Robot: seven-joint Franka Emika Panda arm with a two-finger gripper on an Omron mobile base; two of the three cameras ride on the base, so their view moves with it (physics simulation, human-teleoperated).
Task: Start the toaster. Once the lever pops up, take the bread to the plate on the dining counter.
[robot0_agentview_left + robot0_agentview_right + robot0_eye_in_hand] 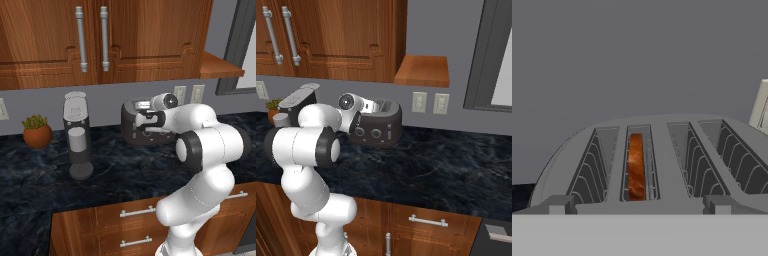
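One bread [636, 167] slice (in toaster [662, 150]) facing gripper [637, 204].

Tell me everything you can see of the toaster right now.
The toaster is squat, rounded and dark grey with a silver top, standing upright on the black marbled counter against the grey wall. Two round knobs and a slider slot mark its front. The hand view shows brown bread sunk in one slot. The claw hovers close.

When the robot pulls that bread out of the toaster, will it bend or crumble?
Probably not bend much: the bread stands straight on edge in its slot, so it looks stiff. It is thin and small beside the toaster, so likely light. A hard pinch might crumble it, and the slot's wire guides sit close, so a tilted pull could snag.
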